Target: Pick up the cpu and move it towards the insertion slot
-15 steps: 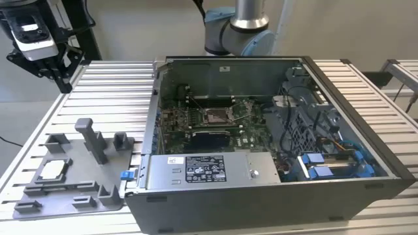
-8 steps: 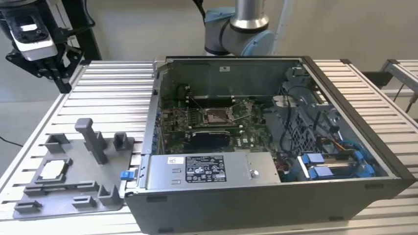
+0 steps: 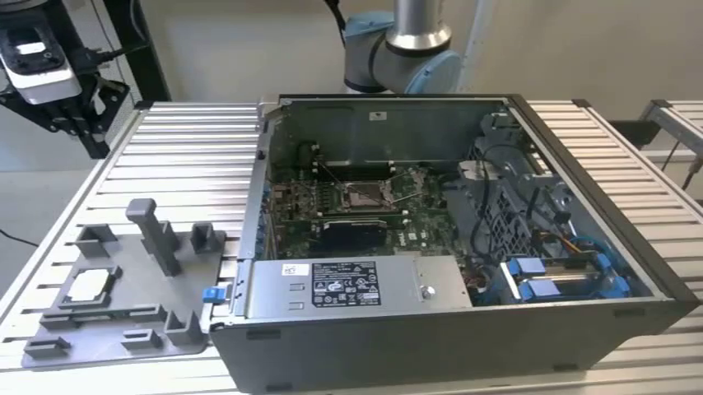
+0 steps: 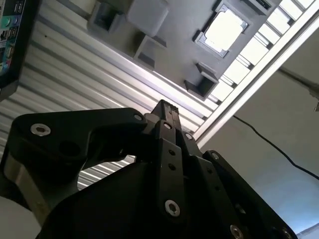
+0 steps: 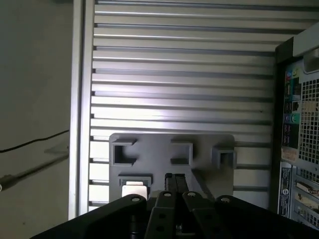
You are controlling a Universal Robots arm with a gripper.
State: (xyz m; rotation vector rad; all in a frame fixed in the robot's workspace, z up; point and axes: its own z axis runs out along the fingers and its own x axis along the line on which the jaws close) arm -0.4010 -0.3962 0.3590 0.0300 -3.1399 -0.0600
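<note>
Gripper (image 3: pixel 88 132), black, fingers (image 4: pixel 167 112) closed, empty, upper left of exterior view. Silver-white square cpu (image 3: pixel 90 284) in grey plastic tray (image 3: pixel 127 300), lower left; silver-framed insertion slot (image 3: pixel 365 195) centre.

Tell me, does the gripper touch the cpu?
Apart. In the second wrist view the gripper ends well short of the cpu, with bare tray visible between them.

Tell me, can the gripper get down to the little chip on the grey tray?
Probably yes. The chip lies in its pocket on the grey tray with nothing over it, and the gripper hangs in open air above the table. It is shut, so it must open first.
</note>
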